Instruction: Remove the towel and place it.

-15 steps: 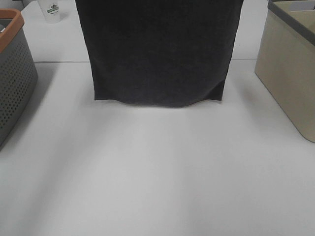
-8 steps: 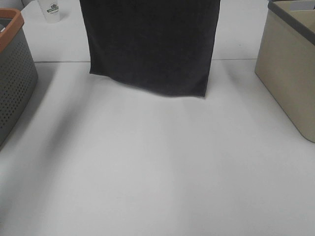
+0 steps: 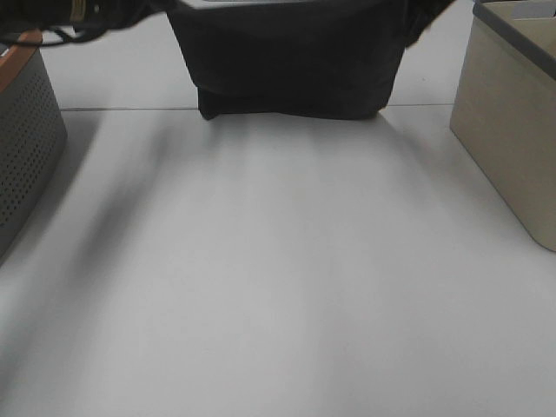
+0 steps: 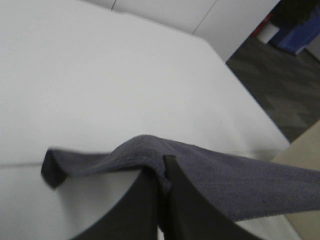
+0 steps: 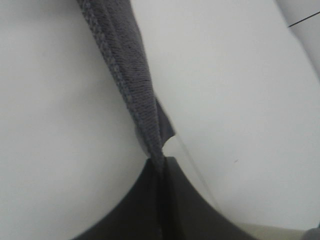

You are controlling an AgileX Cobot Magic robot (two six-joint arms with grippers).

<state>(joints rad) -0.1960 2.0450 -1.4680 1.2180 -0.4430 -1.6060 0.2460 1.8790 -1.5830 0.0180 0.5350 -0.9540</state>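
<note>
The dark charcoal towel [image 3: 291, 65] hangs stretched between my two grippers at the far middle of the white table [image 3: 278, 278], its lower edge just above the surface. My left gripper [image 3: 165, 7] holds its upper left corner and my right gripper [image 3: 415, 17] holds its upper right corner. In the left wrist view the gripper [image 4: 163, 172] is shut on the towel's edge [image 4: 225, 180]. In the right wrist view the gripper [image 5: 161, 162] is shut on the towel's hem [image 5: 125, 75]. No white tag shows.
A grey perforated basket with an orange rim [image 3: 26, 148] stands at the left edge. A beige bin with a dark rim [image 3: 512, 122] stands at the right edge. A seam in the table [image 3: 104, 109] runs across behind the towel's lower edge.
The towel has come down and moved away, so its lower edge sits farther back. Both arms have come into the top of the exterior view. The cup at the back left is now hidden.
</note>
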